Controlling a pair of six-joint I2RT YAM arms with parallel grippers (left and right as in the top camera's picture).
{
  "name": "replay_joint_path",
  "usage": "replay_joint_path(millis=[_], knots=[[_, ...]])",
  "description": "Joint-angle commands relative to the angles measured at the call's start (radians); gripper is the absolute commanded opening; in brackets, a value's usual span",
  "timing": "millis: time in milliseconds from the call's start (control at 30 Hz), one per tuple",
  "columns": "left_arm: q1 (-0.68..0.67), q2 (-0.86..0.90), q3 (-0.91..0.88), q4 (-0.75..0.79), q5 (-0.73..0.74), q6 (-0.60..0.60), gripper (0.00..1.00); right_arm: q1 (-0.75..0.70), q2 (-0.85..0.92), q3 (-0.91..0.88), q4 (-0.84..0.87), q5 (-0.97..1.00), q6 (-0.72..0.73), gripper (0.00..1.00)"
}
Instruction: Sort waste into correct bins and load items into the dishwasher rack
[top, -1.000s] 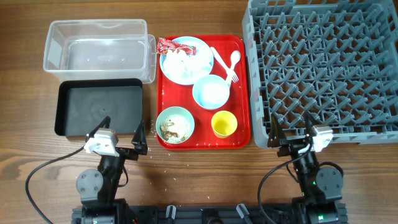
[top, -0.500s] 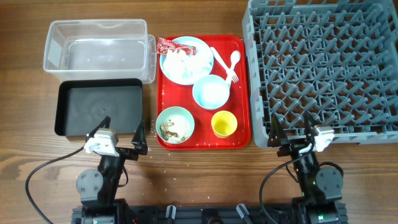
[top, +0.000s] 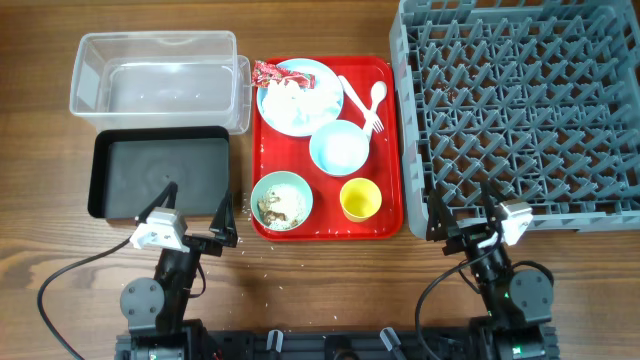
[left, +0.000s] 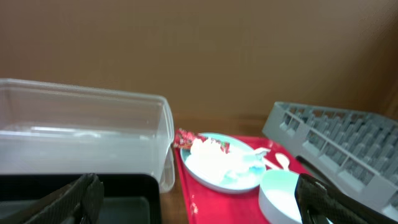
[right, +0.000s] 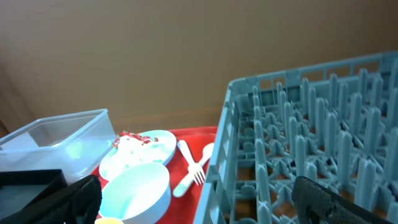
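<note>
Wrapper (top: 268, 72) lies on the blue plate (top: 325, 80), scraps (top: 280, 207) in the green bowl (top: 256, 195), both on the red tray (top: 326, 207). Your left gripper (top: 197, 208) and right gripper (top: 461, 208) are both spread, holding nothing.

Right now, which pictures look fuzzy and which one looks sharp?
Overhead view: sharp and evenly lit, with a faint shine on the clear tub. Left wrist view: fuzzy, so the plate looks soft. Right wrist view: also a bit blurry, and the grey rack has smeared edges.
</note>
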Motion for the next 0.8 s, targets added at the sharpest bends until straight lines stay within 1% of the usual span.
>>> replay_joint_path(millis=[0, 67, 167, 267, 367, 467, 567, 667, 733, 767], knots=[[0.001, -0.011, 0.008, 0.025, 0.016, -0.014, 1.00, 0.005, 0.003, 0.075, 0.007, -0.037, -0.076, 1.00], [0.001, -0.002, 0.030, 0.025, 0.016, -0.014, 1.00, 0.005, 0.008, 0.111, 0.006, -0.038, -0.132, 1.00], [0.001, 0.031, 0.073, 0.025, 0.016, -0.014, 1.00, 0.005, 0.037, 0.168, 0.006, -0.038, -0.177, 1.00], [0.001, 0.106, 0.148, 0.025, 0.016, -0.013, 1.00, 0.005, 0.110, 0.244, 0.005, -0.038, -0.195, 1.00], [0.001, 0.216, 0.240, 0.025, 0.019, -0.013, 1.00, 0.005, 0.224, 0.336, -0.012, -0.039, -0.219, 1.00], [0.000, 0.366, 0.361, 0.021, 0.040, -0.010, 1.00, 0.005, 0.356, 0.455, -0.064, -0.038, -0.255, 1.00], [0.000, 0.517, 0.496, -0.028, 0.043, -0.010, 1.00, 0.005, 0.487, 0.586, -0.158, -0.038, -0.286, 1.00], [0.000, 0.731, 0.698, -0.140, 0.060, -0.009, 1.00, 0.005, 0.635, 0.743, -0.313, -0.026, -0.296, 1.00], [-0.007, 0.880, 0.841, -0.218, 0.113, -0.009, 1.00, 0.005, 0.727, 0.844, -0.425, -0.026, -0.296, 1.00], [-0.018, 0.932, 0.890, -0.246, 0.121, -0.009, 1.00, 0.005, 0.751, 0.869, -0.453, -0.026, -0.295, 1.00]])
